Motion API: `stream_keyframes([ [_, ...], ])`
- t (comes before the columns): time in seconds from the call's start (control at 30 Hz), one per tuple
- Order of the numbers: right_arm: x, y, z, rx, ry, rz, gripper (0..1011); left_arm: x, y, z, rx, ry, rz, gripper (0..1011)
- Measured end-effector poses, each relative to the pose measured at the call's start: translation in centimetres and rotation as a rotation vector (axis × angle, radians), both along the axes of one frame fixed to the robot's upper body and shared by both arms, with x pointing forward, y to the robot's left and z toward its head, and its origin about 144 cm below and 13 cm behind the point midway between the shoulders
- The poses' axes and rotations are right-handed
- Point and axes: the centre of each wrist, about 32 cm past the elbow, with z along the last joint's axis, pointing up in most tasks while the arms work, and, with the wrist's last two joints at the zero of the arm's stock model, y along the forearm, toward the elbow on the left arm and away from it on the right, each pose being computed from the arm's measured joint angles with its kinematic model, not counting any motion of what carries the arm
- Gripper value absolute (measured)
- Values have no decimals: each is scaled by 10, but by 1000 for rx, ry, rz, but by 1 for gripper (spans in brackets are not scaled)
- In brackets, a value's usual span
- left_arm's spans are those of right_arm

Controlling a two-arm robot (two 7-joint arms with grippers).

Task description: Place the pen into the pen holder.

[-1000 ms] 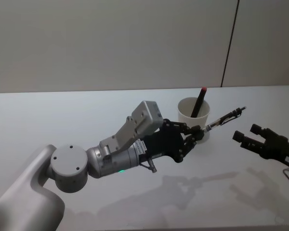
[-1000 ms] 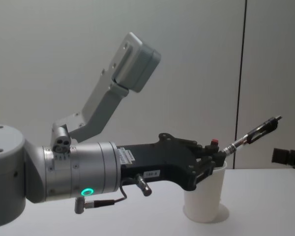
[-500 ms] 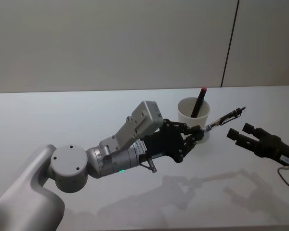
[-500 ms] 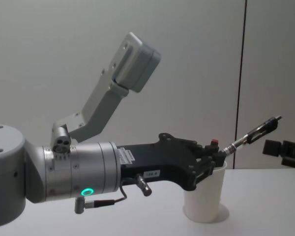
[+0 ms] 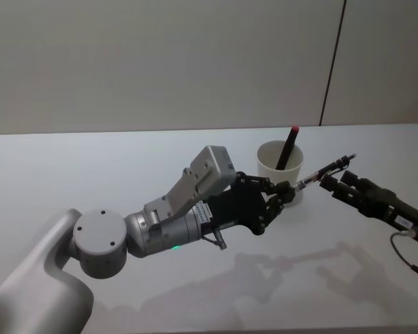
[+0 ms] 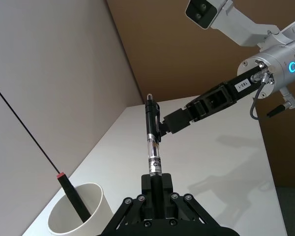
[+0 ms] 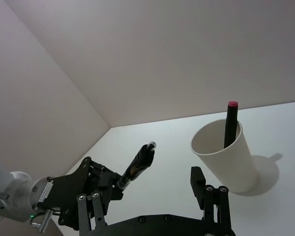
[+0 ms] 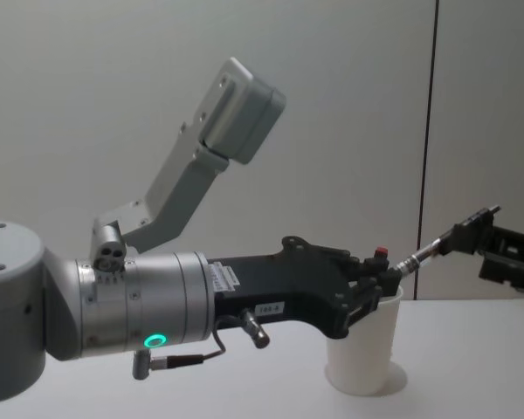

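My left gripper (image 5: 284, 193) is shut on the lower end of a black and clear pen (image 5: 310, 179), held slanting up and to the right beside the pen holder (image 5: 268, 165), a white paper cup. The left wrist view shows the pen (image 6: 151, 142) rising from my left gripper (image 6: 156, 184). My right gripper (image 5: 336, 182) is open at the pen's free end. In the right wrist view its fingers (image 7: 199, 184) stand wide apart, with the pen (image 7: 136, 167) ahead between them. From the chest, the pen (image 8: 432, 247) meets the right gripper (image 8: 479, 234) to the right of the cup (image 8: 362, 349).
A second black pen with a red cap (image 5: 288, 148) stands leaning inside the cup. The white table (image 5: 90, 167) stretches bare to the left and front. A grey wall with a dark vertical seam (image 5: 332, 62) runs behind.
My right gripper has moved left, from well clear of the pen to its free end. The left arm and the pen have stayed still.
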Motion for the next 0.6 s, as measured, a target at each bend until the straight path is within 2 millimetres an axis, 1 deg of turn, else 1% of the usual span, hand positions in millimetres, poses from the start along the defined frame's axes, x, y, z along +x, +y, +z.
stream_keyframes([
  [0.6, 6, 17, -3, 99, 57, 2, 1001, 0, 0, 0, 0, 0, 0, 129],
])
